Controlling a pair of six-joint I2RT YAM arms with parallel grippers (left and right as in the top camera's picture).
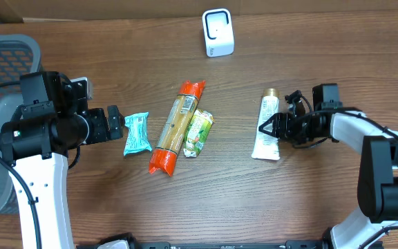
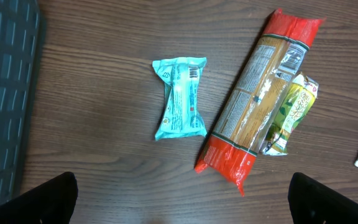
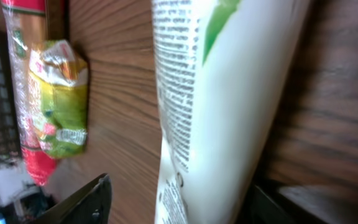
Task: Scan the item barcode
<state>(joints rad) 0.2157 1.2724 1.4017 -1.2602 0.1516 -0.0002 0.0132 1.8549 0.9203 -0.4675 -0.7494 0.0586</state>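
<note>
Where the white tube [image 1: 264, 114] lies on the right side of the wooden table [image 1: 323, 62], its long axis runs toward the far edge, gold cap farthest from the robot. The right gripper [image 1: 276, 129] straddles the tube's lower half with its jaws apart, and a gap shows beside one finger, so it has no firm clamp yet. The white scanner [image 1: 218, 32] stands well apart, farther back and toward the robot's left. The right arm is plainly nearer. The left gripper [image 1: 115, 123] hovers spread wide beside a teal packet [image 1: 137, 133].
</note>
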